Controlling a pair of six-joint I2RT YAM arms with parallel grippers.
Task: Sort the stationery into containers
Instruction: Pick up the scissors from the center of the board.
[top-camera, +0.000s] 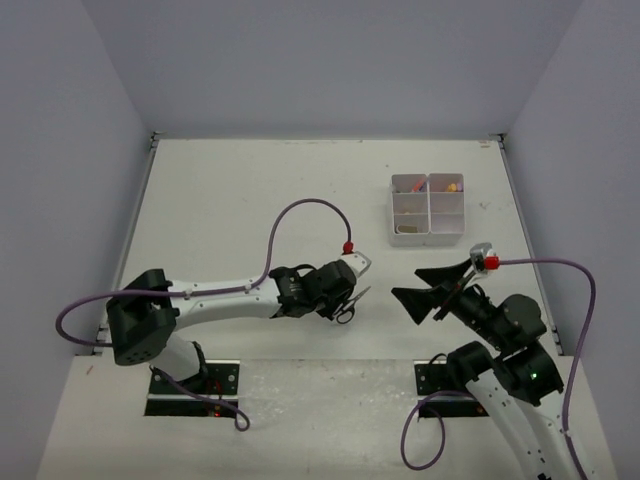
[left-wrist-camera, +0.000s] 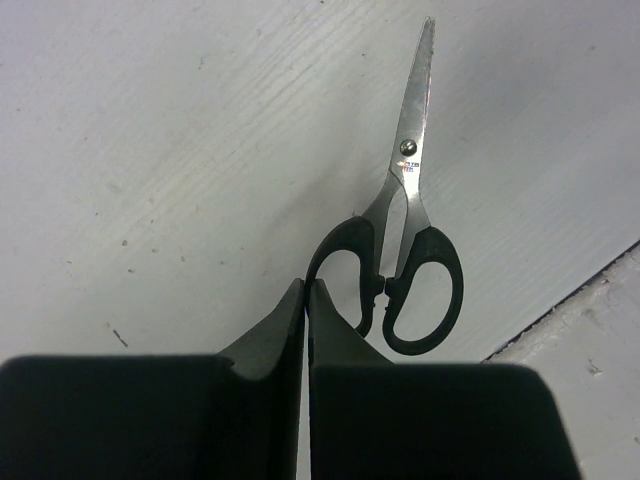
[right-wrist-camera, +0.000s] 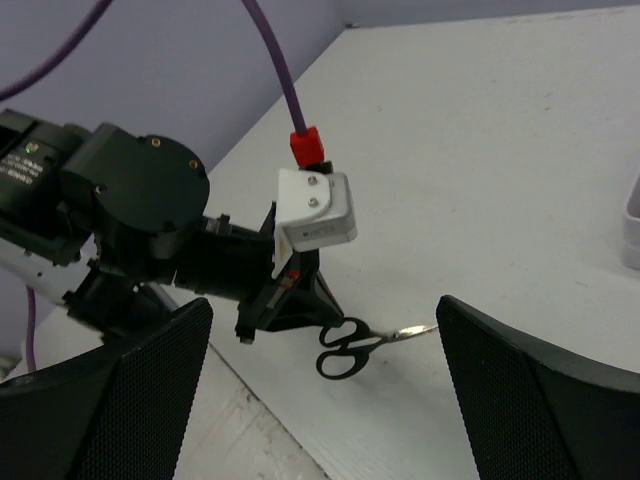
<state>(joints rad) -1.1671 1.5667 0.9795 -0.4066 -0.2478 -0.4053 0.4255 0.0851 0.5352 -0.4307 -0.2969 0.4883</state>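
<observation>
The black-handled scissors (left-wrist-camera: 405, 250) sit close over the table near its front edge, blades shut and pointing away; they also show in the top view (top-camera: 346, 308) and the right wrist view (right-wrist-camera: 352, 346). My left gripper (left-wrist-camera: 305, 288) is shut, its tips pinching the rim of the scissors' left handle loop; it also shows in the top view (top-camera: 338, 298). My right gripper (top-camera: 410, 285) is wide open and empty, to the right of the scissors and facing them. The white organiser box (top-camera: 428, 238) stands at the far right, with small pink and orange items in its far compartments.
The table's front edge (left-wrist-camera: 580, 290) runs just in front of the scissors' handles. My left arm's purple cable (top-camera: 300, 210) loops over the table's middle. A side wall (top-camera: 520, 210) runs just right of the box.
</observation>
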